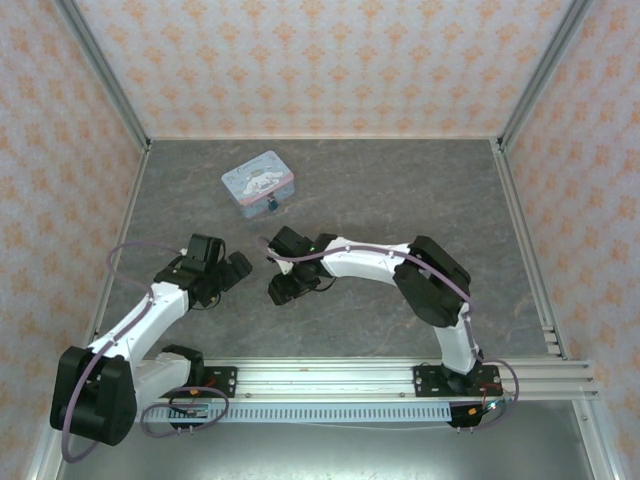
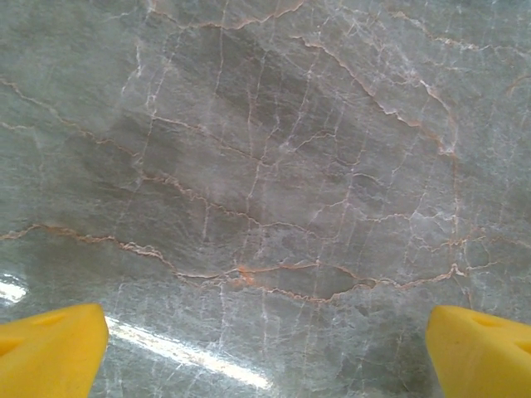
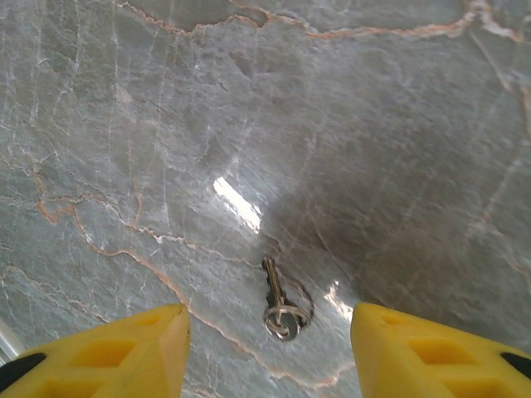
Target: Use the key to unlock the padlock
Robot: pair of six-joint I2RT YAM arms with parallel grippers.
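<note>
From above, the padlock (image 1: 271,205) is a tiny dark speck at the near edge of the tin (image 1: 258,178), far out on the tabletop (image 1: 400,200). Whether it hangs from the clasp or just touches the tin is too small to tell. The left gripper (image 1: 238,268) and right gripper (image 1: 281,289) hang close together near mid-table, well short of the tin. In the left wrist view the yellow fingers (image 2: 50,348) stand wide apart over bare marbled tabletop, holding nothing. In the right wrist view the right gripper's jaws are only about half open and empty. The key (image 3: 272,286) lies flat on the tabletop between them, its shaft pointing away from the camera and its ring (image 3: 283,315) at the near end. The key looks very light, thin and stiff, and it rests flush on a hard, glossy surface. It will likely skate or spin if one finger reaches it first, and broad pads may close over it without catching. The best hold is probably across the head where the ring adds thickness, leaving the shaft free for the keyhole. The ring itself looks loose and could pivot. The padlock seems light enough to swing or slide under the key's push, so the left gripper would likely need to steady its body.
</note>
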